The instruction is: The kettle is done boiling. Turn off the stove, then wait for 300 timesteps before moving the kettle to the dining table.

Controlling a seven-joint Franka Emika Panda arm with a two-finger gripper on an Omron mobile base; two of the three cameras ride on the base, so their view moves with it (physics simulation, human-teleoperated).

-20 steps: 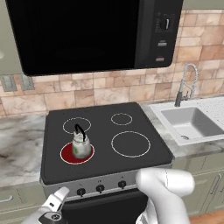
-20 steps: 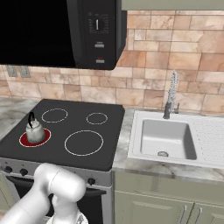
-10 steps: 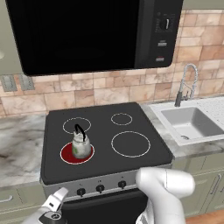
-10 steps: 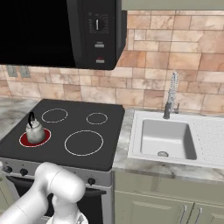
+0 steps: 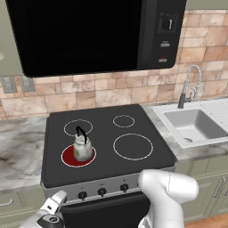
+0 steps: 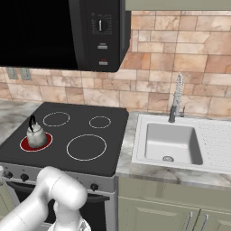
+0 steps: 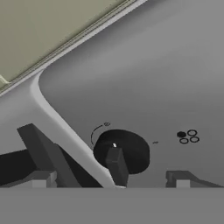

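The kettle (image 5: 82, 148) sits on the glowing red front-left burner (image 5: 67, 158) of the stove (image 5: 147, 149); its lid is on, so what it holds cannot be told. The tool (image 7: 109, 179) is low at the front panel, fingers apart on either side of the far-left knob (image 7: 121, 152), not visibly touching it. The sink (image 6: 173, 142) basin holds nothing.

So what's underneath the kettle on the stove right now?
The kettle sits on the front-left burner of the stove, and that burner glows red around its base. The centre of the burner is covered by the kettle, so it cannot be seen.
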